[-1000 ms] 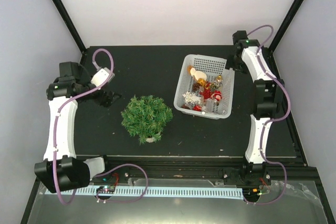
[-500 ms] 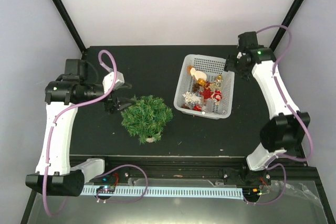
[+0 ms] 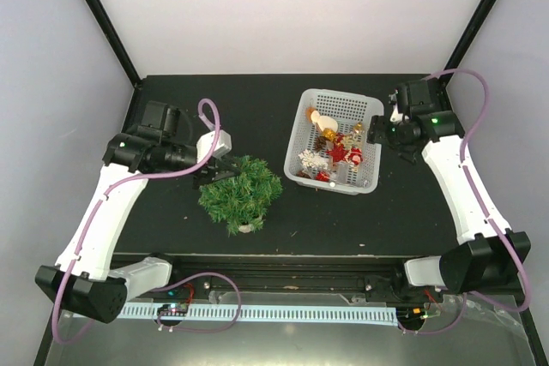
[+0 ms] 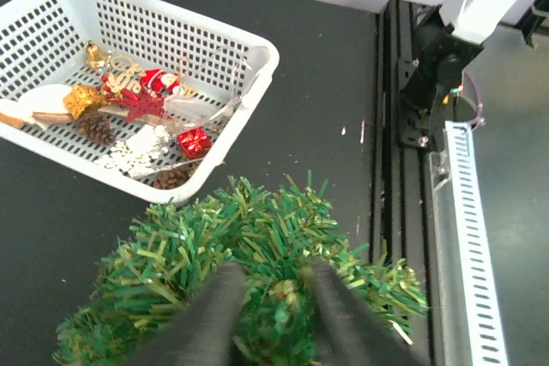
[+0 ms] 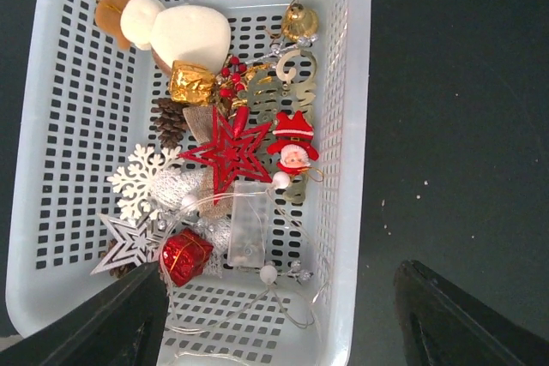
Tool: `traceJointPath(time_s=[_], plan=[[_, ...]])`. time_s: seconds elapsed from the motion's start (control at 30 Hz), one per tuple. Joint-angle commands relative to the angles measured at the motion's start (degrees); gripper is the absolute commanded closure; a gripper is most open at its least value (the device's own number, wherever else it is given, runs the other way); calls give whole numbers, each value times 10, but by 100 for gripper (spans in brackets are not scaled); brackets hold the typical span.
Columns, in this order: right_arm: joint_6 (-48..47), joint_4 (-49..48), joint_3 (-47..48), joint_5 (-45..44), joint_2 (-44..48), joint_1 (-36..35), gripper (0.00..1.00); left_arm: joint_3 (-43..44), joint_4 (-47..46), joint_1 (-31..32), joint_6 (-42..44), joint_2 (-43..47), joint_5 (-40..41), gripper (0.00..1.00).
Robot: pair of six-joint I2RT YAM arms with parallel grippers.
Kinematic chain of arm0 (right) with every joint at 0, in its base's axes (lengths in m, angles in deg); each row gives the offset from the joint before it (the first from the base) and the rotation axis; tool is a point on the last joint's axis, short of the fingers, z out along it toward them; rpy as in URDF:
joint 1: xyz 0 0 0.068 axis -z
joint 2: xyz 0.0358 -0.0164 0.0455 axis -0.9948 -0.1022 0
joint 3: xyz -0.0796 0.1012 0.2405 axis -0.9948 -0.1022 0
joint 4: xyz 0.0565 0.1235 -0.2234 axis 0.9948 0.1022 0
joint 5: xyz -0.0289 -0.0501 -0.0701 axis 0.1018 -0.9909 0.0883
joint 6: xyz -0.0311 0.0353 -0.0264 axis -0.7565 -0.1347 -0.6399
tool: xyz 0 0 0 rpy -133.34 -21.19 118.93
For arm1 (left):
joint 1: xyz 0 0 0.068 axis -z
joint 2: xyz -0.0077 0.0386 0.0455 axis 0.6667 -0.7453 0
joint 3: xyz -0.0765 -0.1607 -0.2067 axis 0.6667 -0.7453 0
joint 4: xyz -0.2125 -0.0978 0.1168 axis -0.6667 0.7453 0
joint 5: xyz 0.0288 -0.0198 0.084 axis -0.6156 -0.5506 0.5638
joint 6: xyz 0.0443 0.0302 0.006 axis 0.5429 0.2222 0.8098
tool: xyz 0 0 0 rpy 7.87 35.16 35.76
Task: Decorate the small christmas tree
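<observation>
Standing on the table (image 3: 240, 109): the small christmas tree (image 3: 240, 193), upright on its beige base (image 3: 246, 228), just left of the white basket (image 3: 343, 102) and nearer the near edge.
Left gripper (image 3: 221, 169): at the far-left side of the tree's crown, fingers (image 4: 214, 315) pushed into the needles with a tuft between them; I cannot tell whether they pinch it.
Right gripper (image 3: 380, 130): jaws spread wide, hovering at the basket's right rim, one finger above the basket, the other above bare table.
Basket contents: red star (image 5: 230, 150), white snowflake (image 5: 141, 179), gold bell (image 5: 298, 19), Santa figure (image 5: 294, 147), red gift box (image 5: 185, 255), lying loose together.
</observation>
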Motion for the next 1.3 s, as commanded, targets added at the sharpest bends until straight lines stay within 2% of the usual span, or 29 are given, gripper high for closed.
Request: traceJointPath(time_s=[0.0,0.27,0.43,0.77,0.9,1.27], plan=[[2,3,2,6,15,2,27,1,-64,17,-34,-16,42,97],[3,1,-5,19,17,2,27,29,-134,17,-72,-20,83,98],[3,-17,-30,34,18,2,27,66,-142,17,-79,-42,85,98],[-4,-46,-98,30,12,-45,33,98,-180,17,-86,-80,98,99],[0,-52,-118,32,12,-57,34,122,-197,17,-90,-123,102,98],[14,-54,-132,26,-12,-106,35,162,-252,12,-112,-173,114,99]])
